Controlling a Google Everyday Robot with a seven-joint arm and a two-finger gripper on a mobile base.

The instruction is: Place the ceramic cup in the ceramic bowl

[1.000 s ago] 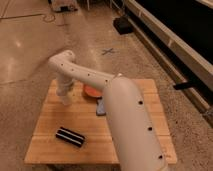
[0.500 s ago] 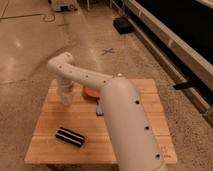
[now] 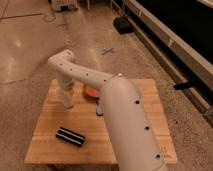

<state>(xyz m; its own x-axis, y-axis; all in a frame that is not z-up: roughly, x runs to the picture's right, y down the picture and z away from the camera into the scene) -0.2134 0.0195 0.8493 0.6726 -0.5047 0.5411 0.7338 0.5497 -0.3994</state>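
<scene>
The gripper (image 3: 66, 101) hangs low over the wooden table (image 3: 127, 135), just left of the ceramic bowl (image 3: 90, 91); a pale, upright shape at its tip may be the ceramic cup, but it cannot be told apart from the white wrist, so I cannot tell whether anything is held; the bowl, orange and shallow, lies toward the table's far edge, half hidden behind the arm (image 3: 125, 120), beside the gripper and not beneath it; a bluish-grey object (image 3: 99, 108), largely covered by the arm, sits just in front of the bowl; a black rectangular block with pale stripes (image 3: 70, 136) lies well in front of the bowl and to its left, near the table's front edge; against half a second ago the gripper stands in much the same spot left of the bowl, and bowl and block have not moved.
</scene>
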